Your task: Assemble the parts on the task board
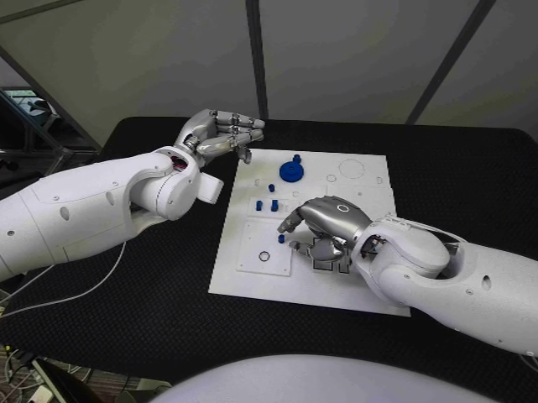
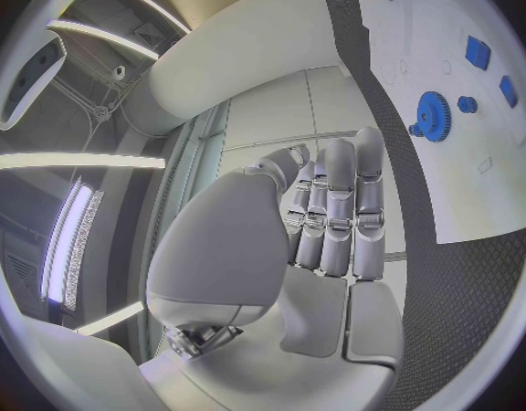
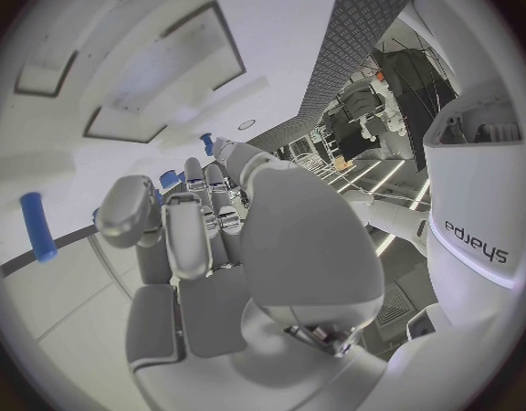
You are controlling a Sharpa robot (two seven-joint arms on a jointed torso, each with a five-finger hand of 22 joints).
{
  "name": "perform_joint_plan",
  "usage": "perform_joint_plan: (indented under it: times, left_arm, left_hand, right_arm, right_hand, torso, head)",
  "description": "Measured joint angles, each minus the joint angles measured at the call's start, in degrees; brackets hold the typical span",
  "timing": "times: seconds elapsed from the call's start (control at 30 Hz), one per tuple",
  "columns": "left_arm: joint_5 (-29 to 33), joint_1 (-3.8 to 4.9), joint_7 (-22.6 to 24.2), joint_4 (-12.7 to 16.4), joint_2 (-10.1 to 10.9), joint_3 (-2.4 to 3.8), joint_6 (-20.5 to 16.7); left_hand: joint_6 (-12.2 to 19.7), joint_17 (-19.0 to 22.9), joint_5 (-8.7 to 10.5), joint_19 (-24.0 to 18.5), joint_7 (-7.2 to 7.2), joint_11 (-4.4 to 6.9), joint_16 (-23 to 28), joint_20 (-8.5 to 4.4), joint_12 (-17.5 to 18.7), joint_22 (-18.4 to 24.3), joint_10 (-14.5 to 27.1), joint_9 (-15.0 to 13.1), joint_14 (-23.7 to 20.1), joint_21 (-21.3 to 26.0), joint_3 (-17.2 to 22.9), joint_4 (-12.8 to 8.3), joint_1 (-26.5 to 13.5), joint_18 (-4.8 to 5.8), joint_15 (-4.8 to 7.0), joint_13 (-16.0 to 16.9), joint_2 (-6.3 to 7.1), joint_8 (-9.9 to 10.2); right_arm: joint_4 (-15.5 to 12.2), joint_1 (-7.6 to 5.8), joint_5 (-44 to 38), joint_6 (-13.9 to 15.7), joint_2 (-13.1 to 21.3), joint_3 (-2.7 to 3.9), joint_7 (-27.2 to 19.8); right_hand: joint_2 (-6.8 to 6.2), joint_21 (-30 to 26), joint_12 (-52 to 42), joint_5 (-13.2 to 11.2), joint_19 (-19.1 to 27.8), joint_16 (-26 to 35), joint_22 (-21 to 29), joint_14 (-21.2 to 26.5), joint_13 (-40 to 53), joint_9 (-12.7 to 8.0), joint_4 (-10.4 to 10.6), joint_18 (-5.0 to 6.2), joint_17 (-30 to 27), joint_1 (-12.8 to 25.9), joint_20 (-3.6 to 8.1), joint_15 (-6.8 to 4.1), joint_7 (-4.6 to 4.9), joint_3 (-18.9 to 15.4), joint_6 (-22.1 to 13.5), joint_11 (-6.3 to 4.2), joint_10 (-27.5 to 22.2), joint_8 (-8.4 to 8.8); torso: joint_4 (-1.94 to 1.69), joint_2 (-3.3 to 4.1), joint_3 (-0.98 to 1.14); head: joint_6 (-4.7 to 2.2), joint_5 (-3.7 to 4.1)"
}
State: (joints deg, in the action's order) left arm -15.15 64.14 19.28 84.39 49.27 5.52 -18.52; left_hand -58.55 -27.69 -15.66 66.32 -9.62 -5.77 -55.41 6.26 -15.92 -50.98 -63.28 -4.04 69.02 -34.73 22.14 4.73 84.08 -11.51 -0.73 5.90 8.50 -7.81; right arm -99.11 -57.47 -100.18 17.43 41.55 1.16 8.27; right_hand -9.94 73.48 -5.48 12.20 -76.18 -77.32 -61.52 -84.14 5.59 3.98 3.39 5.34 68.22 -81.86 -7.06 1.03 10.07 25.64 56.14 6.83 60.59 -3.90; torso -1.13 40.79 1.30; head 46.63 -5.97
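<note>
The white rectangular task board (image 1: 251, 273) lies in the middle of the black table (image 1: 462, 176), its long axis running away from the robot. Near its far end sits a round blue gear-shaped part (image 1: 292, 172) with a small knob on top, lying flat. Closer in, a few small blue peg parts (image 1: 266, 204) stand upright in the board, just beside one another; another small blue piece (image 1: 282, 239) lies just beside the right hand's fingers.

The right hand (image 1: 322, 227) is palm-down over the near middle of the board, fingers curled down towards its surface — whether they grip anything cannot be told. In the right wrist view a short blue cylindrical part (image 3: 37, 226) lies on the white board, apart from the fingers, its long axis roughly along them.

The left hand (image 1: 221, 134) hovers over the black table just beyond the board's far left corner, above the surface, its fingers straight and close together, holding nothing.
</note>
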Motion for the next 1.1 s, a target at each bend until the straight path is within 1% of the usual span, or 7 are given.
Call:
perform_joint_plan:
  times: [0.1,0.13,0.23,0.33,0.47,0.7,1.1]
  left_arm:
    - [0.0,0.0,-0.1,0.0,0.0,-0.01,0.1]
    - [0.0,0.0,-0.1,0.0,0.1,-0.01,0.1]
    - [0.0,0.0,-0.1,-0.1,0.1,-0.02,0.2]
    - [0.0,0.0,-0.1,-0.1,0.2,-0.02,0.3]
    - [0.0,-0.01,-0.2,-0.1,0.2,-0.04,0.4]
    - [0.0,-0.01,-0.2,-0.1,0.2,-0.05,0.6]
    - [0.0,-0.01,-0.2,-0.3,0.0,-0.06,0.7]
  left_hand:
    - [0.0,0.0,0.0,0.0,0.0,0.0,0.0,0.0,0.0,0.0,0.0,0.0,0.0,0.0,0.0,0.0,0.0,0.0,0.0,0.0,0.0,0.0]
    - [0.0,0.0,0.0,0.0,0.0,0.0,0.0,0.0,0.0,0.0,0.0,0.0,0.0,0.0,0.0,0.0,0.0,0.0,0.0,0.0,0.0,0.0]
    - [0.0,0.0,0.0,0.0,0.0,0.0,0.0,0.0,0.0,0.0,0.0,0.0,0.0,0.0,0.0,0.0,0.0,0.0,0.0,0.0,0.0,0.0]
    - [0.0,0.0,0.0,0.0,0.0,0.21,0.0,0.0,0.0,0.0,0.2,0.0,0.0,0.2,0.0,0.0,0.0,0.0,0.0,0.0,0.0,0.0]
    - [0.0,0.0,0.0,0.0,0.0,0.21,0.0,0.0,0.0,0.0,0.2,0.0,0.0,0.2,0.0,0.0,0.0,0.0,0.0,0.0,0.0,0.0]
    - [0.0,0.0,0.0,0.0,0.0,0.21,0.0,0.0,0.0,0.0,0.2,0.0,0.0,0.2,0.0,0.0,0.0,0.0,0.0,0.0,0.0,0.0]
    - [0.0,0.0,0.0,0.0,0.0,0.21,0.0,0.0,0.0,0.0,0.2,0.0,0.0,0.2,0.0,0.0,0.0,0.0,0.0,0.0,0.0,0.0]
  right_arm:
    - [-1.8,0.0,-0.1,0.8,1.9,0.2,0.0]
    - [-2.3,0.02,-0.2,1.0,2.6,0.52,0.0]
    - [-3.8,-0.06,-0.1,1.4,4.6,2.54,0.2]
    - [-4.2,-0.76,0.3,1.3,6.3,4.07,0.5]
    - [-3.8,-1.95,1.0,0.7,8.8,5.21,1.2]
    - [-2.3,-2.64,1.5,-1.2,11.4,5.71,2.1]
    - [-0.8,-2.77,1.1,-5.7,11.0,5.77,3.2]
  right_hand:
    - [0.0,0.0,-0.2,0.0,0.0,0.0,0.0,0.0,0.0,0.1,0.0,0.0,0.0,0.0,0.0,0.0,-0.18,0.0,0.2,-0.22,0.2,-0.07]
    - [0.0,0.0,-0.5,0.0,0.0,0.0,0.0,0.0,0.0,0.1,0.0,0.0,0.0,0.0,0.0,0.0,-0.3,0.0,0.3,-0.2,0.2,-0.07]
    - [0.02,0.0,-0.7,0.0,0.0,0.0,0.0,0.0,0.0,0.2,-0.1,0.0,0.0,0.6,0.0,0.0,-0.32,-0.2,0.7,-0.2,0.2,-0.27]
    - [-0.79,0.0,-1.1,0.0,0.0,0.0,0.0,0.0,0.0,0.2,0.3,0.0,0.0,1.6,0.0,0.0,-0.42,-1.2,0.8,-0.4,0.0,-0.32]
    - [-1.36,-0.8,-1.3,0.6,0.1,0.4,0.8,0.0,-0.4,0.2,0.6,-0.01,-0.7,2.7,0.12,0.0,-0.59,-3.3,0.6,-0.79,-1.5,-0.32]
    - [-1.33,-2.3,-2.1,0.6,0.9,1.3,3.1,0.0,-1.2,0.1,0.7,0.0,-2.5,2.7,-0.18,0.0,-1.26,-6.7,-0.1,-0.57,-3.8,-0.24]
    - [-0.26,-2.9,-3.5,0.6,0.9,1.6,3.6,0.0,-1.4,0.1,0.9,0.0,-3.1,1.6,-0.18,-0.01,-1.46,-8.7,-0.3,-0.59,-3.9,-0.07]
  torso:
    - [0.0,-0.02,-0.01]
    - [0.0,-0.05,-0.01]
    - [0.0,-0.09,-0.01]
    - [0.01,-0.09,-0.01]
    - [0.1,-0.13,-0.01]
    - [0.16,-0.14,-0.02]
    - [0.12,-0.06,-0.02]
  head:
    - [-0.06,0.19]
    - [-0.09,0.29]
    - [-0.35,0.69]
    - [-0.8,1.29]
    - [-1.31,1.96]
    - [-1.71,2.63]
    - [-1.76,2.94]
